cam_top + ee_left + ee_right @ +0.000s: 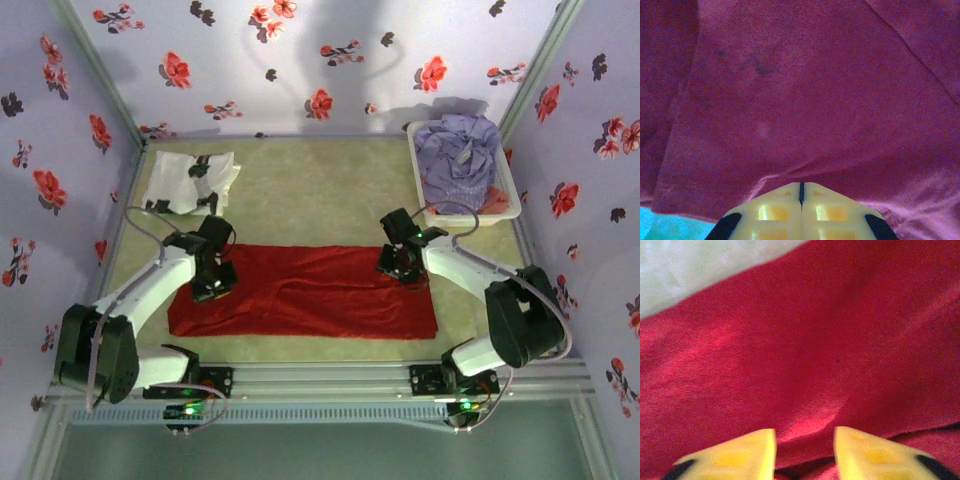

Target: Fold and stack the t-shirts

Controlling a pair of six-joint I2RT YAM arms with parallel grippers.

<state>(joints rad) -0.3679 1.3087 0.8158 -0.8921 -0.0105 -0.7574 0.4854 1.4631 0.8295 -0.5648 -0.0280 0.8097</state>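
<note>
Overhead view of a two-armed robot at a pale green table (pixel 300 200) walled with flowered paper. A plain, bright red t-shirt (pixel 310 295) of soft cloth lies flat near the front of the table. It is folded into a long band running left to right. The left pincer (pixel 213 283) is down on the band's left end. The right pincer (pixel 402 265) is over the band, in from its far edge, near its right end. At the far left lies a folded white t-shirt (pixel 185 178) with black print. At the far right, a white plastic basket (pixel 418 160) holds a crumpled pale lavender t-shirt (pixel 458 145).

Left wrist view: the left pincer (pixel 801 192) is fully closed, its yellow fingertips meeting. The red t-shirt (pixel 805 90) puckers around the tips, so the pincer seems to be pinching a bit of cloth.

Right wrist view: the right pincer (pixel 804 435) stands partly apart. A raised ridge of the red t-shirt (pixel 815 340) sits between its fingers, not yet clamped.

The shirt looks light and limp and will likely sag between two holds, and its folded layers may slide apart. The best hold is probably at the band's edge near each end, pinching every layer together so the band lifts evenly.
</note>
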